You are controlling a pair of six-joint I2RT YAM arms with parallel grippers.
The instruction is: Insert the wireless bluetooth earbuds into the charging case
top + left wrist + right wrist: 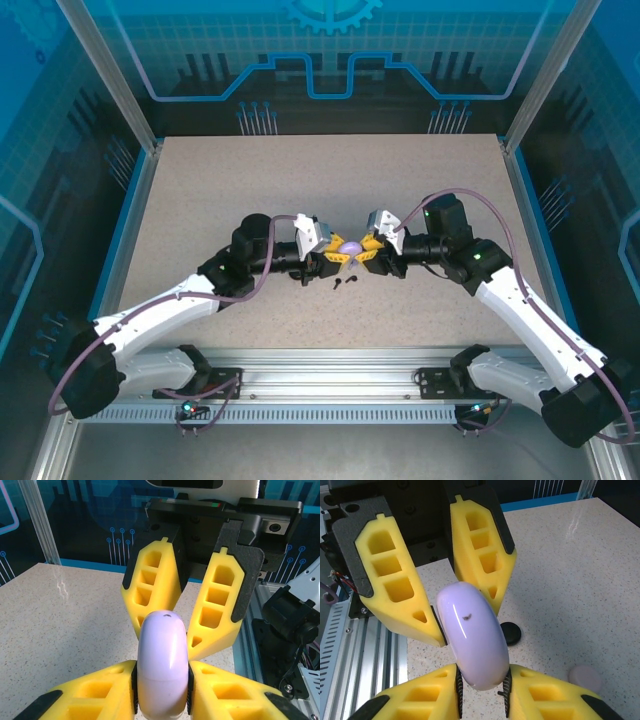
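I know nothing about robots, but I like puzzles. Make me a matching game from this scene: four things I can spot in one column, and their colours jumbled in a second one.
Things:
1. oval case held up off the table
2. small round disc lying on the table
3. table top
4. left arm's long shell

Colours:
a. speckled beige
b. white
c. lavender
d. black

Pairs: 1-c, 2-d, 3-a, 4-b
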